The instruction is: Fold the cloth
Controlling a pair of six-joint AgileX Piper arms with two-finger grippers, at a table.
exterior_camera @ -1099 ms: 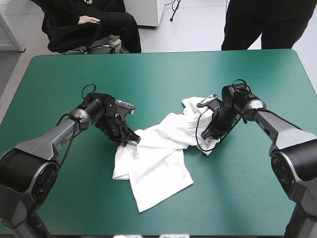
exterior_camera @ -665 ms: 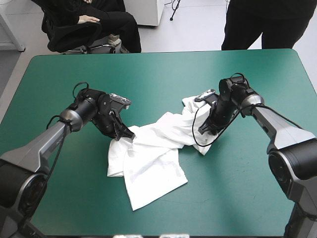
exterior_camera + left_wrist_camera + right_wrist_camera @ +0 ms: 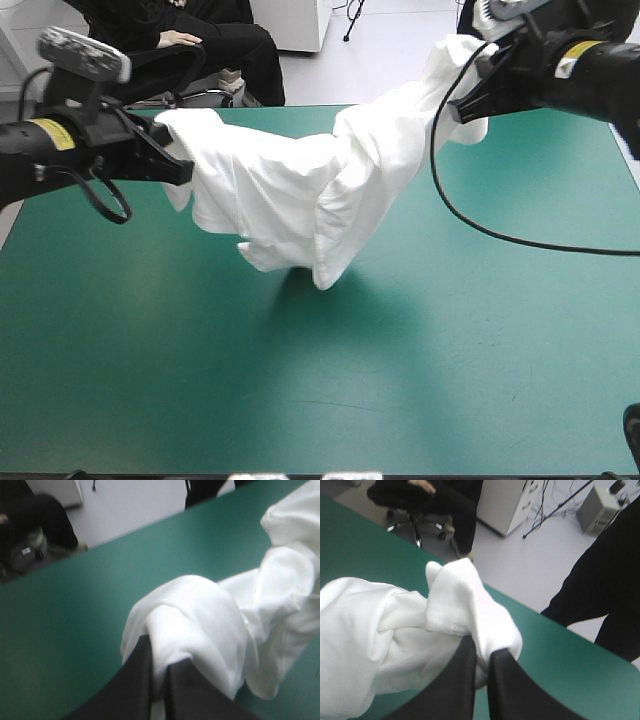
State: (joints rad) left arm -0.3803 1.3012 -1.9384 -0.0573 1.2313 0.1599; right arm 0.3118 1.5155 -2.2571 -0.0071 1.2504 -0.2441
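While both arms are held high above the table (image 3: 430,390), the white T-shirt (image 3: 300,190) hangs bunched and stretched between them over the far half of the teal-green cover, its lowest fold drooping toward the middle. The left gripper (image 3: 160,652) is clamped on one gathered end near the table's left edge. The right gripper (image 3: 481,647) pinches the other end near the far right corner.
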